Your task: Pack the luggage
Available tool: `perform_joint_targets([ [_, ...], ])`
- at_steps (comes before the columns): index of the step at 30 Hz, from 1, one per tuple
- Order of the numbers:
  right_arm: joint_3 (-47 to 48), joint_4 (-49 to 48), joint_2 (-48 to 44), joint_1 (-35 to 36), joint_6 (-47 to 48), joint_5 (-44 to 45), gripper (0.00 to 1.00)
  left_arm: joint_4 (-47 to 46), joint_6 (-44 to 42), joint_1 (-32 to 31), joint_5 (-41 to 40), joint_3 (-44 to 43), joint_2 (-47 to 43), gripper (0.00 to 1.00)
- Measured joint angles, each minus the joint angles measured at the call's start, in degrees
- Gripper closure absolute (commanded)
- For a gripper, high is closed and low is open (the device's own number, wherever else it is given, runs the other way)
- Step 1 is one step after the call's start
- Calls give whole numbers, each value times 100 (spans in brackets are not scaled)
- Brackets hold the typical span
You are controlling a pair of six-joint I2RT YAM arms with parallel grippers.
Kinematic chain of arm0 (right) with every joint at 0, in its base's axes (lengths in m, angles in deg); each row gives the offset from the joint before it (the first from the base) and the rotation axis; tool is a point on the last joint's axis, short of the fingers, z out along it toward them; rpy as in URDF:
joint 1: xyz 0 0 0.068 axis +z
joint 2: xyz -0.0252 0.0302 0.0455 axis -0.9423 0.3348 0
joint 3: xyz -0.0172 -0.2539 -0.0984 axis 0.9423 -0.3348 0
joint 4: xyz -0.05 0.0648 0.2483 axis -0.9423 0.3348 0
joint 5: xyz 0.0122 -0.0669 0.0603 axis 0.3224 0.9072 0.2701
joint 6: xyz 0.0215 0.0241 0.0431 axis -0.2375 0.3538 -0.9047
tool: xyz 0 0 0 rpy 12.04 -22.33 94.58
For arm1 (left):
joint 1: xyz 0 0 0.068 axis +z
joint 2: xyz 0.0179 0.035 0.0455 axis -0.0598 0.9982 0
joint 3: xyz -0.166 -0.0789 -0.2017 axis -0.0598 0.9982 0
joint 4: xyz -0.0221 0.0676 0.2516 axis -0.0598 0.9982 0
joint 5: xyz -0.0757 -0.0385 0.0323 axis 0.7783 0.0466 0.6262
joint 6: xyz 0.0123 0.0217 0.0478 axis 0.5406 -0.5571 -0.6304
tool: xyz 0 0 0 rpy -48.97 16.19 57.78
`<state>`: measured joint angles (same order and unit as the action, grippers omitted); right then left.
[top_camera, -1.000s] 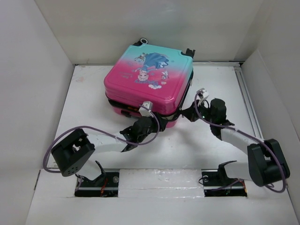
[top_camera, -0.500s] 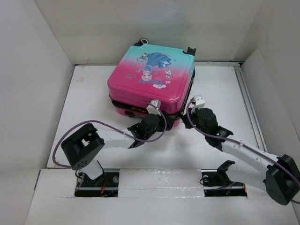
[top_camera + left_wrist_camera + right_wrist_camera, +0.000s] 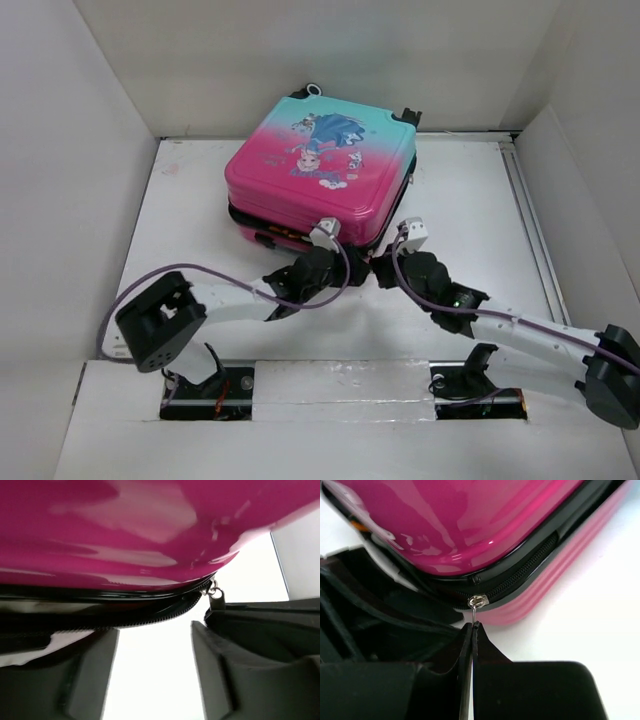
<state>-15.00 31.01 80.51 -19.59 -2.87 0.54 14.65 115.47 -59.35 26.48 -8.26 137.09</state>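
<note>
Your luggage [image 3: 320,170] lies flat, lid up, at the far middle of the counter [image 3: 190,220]. Its glossy hard shell looks stiff, fairly light and slippery, so work by the zipper pull [image 3: 476,605]. Your right tool [image 3: 472,627] is clamped on that pull. Your left tool [image 3: 152,632] stands apart beneath the near seam, gripping nothing.

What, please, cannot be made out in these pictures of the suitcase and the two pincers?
Suitcase interior: every view, the pink lid lies over it.
Zipper pull tab: right wrist view, pinched inside the shut right pincer.
Both pincers' tips: top view, the arms cover them.
Princess print: left wrist view, cut off, as the open left pincer sits too close to the suitcase.
</note>
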Motion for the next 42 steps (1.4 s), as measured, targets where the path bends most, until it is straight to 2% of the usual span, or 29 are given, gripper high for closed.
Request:
perform_joint_targets([
  [2, -94, 55, -190, 17, -79, -286, 100, 59, -70, 26, 2, 341, -487, 31],
  [3, -149, 61, -251, 15, -138, -494, 100, 70, -107, 55, -72, 551, -800, 23],
  [5, -192, 61, -275, -31, -166, -730, 100, 149, -179, 131, -363, 874, -1475, 18],
  [7, -201, 63, -278, -120, -168, -999, 100, 267, -339, 181, -874, 1185, -2409, 15],
  [12, -203, 140, -313, -361, -125, -1493, 100, 525, -608, 308, -1893, 1259, -3858, 10],
  [14, -205, 164, -350, -411, -107, -1604, 100, 824, -588, 560, -2299, 1121, -4116, 16],
  [17, -205, 168, -326, -442, -61, -1735, 100, 1123, -382, 1722, -2216, 645, -3904, 19],
  [19, -208, 164, -286, -439, -55, -1801, 100, 1115, -76, 2931, -1510, 275, -3512, 21],
  [22, -238, 164, -345, -437, -39, -1867, 100, 881, 557, 4509, -717, 190, -3023, 19],
  [25, -354, 221, -629, -439, -11, -1864, 100, 872, 1010, 5254, -553, 203, -2824, 18],
  [29, -402, 573, -1095, -728, 83, -2142, 100, 793, 1360, 5807, -114, 59, -2295, 18],
  [31, -404, 774, -1303, -994, 118, -2404, 100, 693, 1495, 5982, 66, 42, -1902, 21],
  [36, -350, 1340, -1631, -1878, 350, -3047, 100, 267, 1648, 5818, 632, 601, -1388, 45],
  [37, -299, 1467, -1657, -2079, 417, -3189, 100, 203, 1644, 5670, 684, 811, -1408, 53],
  [39, -173, 1683, -1650, -2474, 570, -3416, 100, 44, 1624, 5357, 664, 1314, -1589, 60],
  [42, -33, 1928, -1528, -2994, 752, -3707, 100, -7, 1530, 5073, 643, 1937, -2181, 65],
])
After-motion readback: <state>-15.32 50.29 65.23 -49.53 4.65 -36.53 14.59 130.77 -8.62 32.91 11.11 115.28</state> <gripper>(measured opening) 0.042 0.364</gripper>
